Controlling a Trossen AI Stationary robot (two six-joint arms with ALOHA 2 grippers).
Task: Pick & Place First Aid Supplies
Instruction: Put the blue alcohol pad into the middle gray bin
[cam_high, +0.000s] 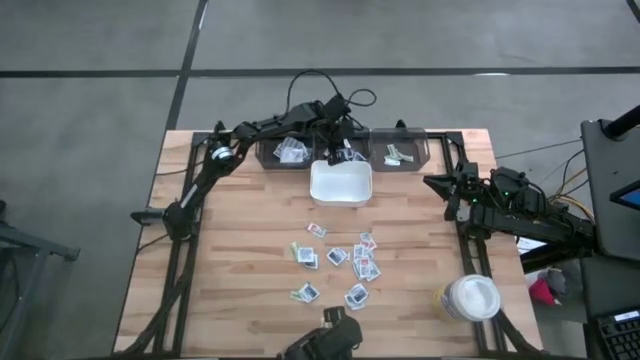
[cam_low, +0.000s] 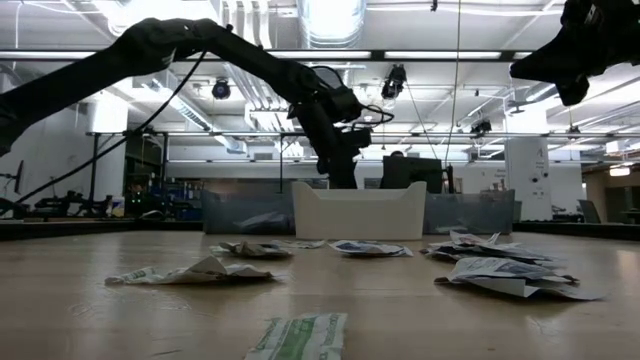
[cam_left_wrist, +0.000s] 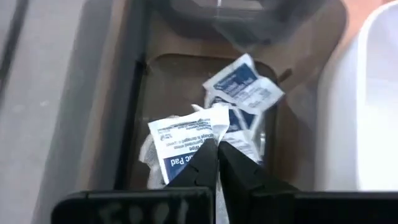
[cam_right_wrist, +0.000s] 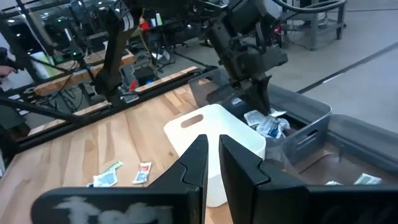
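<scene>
The white tray (cam_high: 341, 184) served as the landmark. Behind the tray stood a row of clear bins (cam_high: 290, 152). The left gripper (cam_left_wrist: 217, 144) hung over the middle bin directly behind the tray. Its fingers (cam_left_wrist: 200, 165) were nearly closed, with only a slit between the tips, pinching the edge of a blue-printed packet (cam_left_wrist: 181, 142) above other packets already lying in that bin. Whether the packet was gripped firmly or being let go could not be told.

In front of the tray, the remaining first aid supplies (cam_high: 340, 262) lay scattered flat on the desk (cam_high: 240, 260). A white-lidded jar (cam_high: 470, 298) stood to the front right of the tray.

The right gripper (cam_right_wrist: 212, 154) waited raised to the right of the tray, with fingers almost together and nothing held.

The packets appeared thin, light, limp and probably slick. A pinch on a raised edge or corner would likely serve best, since flat faces offer little purchase.
</scene>
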